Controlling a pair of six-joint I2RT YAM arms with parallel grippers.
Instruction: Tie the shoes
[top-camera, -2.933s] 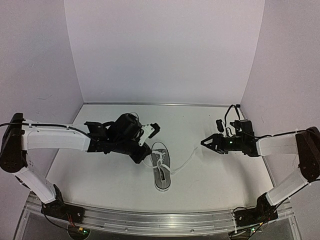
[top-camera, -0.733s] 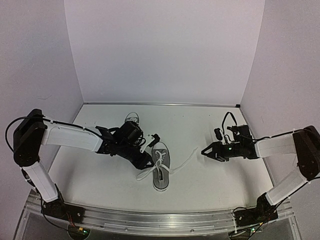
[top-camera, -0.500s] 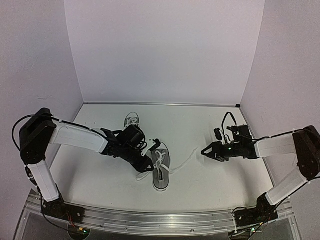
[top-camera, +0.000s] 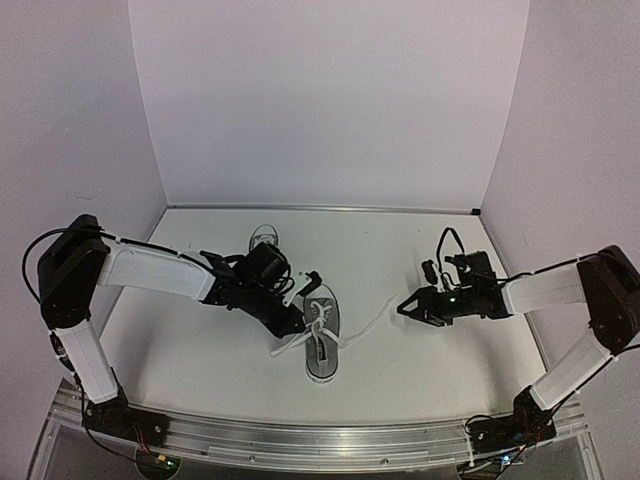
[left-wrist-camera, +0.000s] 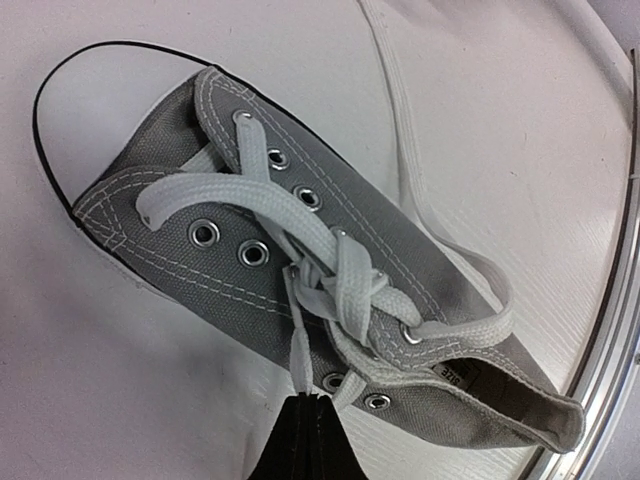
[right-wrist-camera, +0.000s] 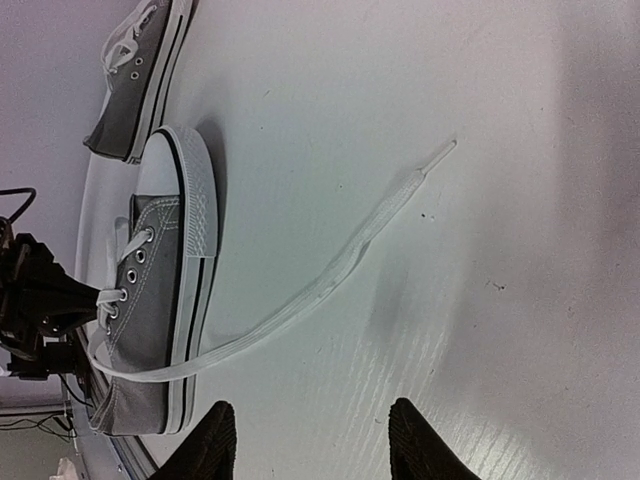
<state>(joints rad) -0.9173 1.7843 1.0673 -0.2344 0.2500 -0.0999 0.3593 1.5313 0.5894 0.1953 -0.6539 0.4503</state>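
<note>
1. Left gripper (top-camera: 297, 322), seen from above, is clenched just beside the left flank of the near shoe (top-camera: 322, 342). That shoe lies sole-down in the middle of the table (top-camera: 200, 370), toe cap toward the back wall. The far shoe (top-camera: 264, 238) rests behind the left arm, well apart from its mate. The right gripper (top-camera: 403, 307) hangs low to the right of the near shoe, released, near the tip of the long lace end (top-camera: 375, 318) that trails off the shoe toward it.
2. From the left wrist, the dark fingertips (left-wrist-camera: 310, 445) are pressed together on a short lace strand (left-wrist-camera: 297, 350) that drops from the crossed laces over the tongue. The grey canvas upper and its metal eyelets fill most of the view. A metal rail (left-wrist-camera: 625, 280) runs along the right edge.
3. From the right wrist, the two fingers (right-wrist-camera: 210, 445) stand apart with only bare table between them. The long lace end lies flat on the table ahead, its tip clear of both fingers. Beyond it sit the near shoe and, further back, the far shoe.
</note>
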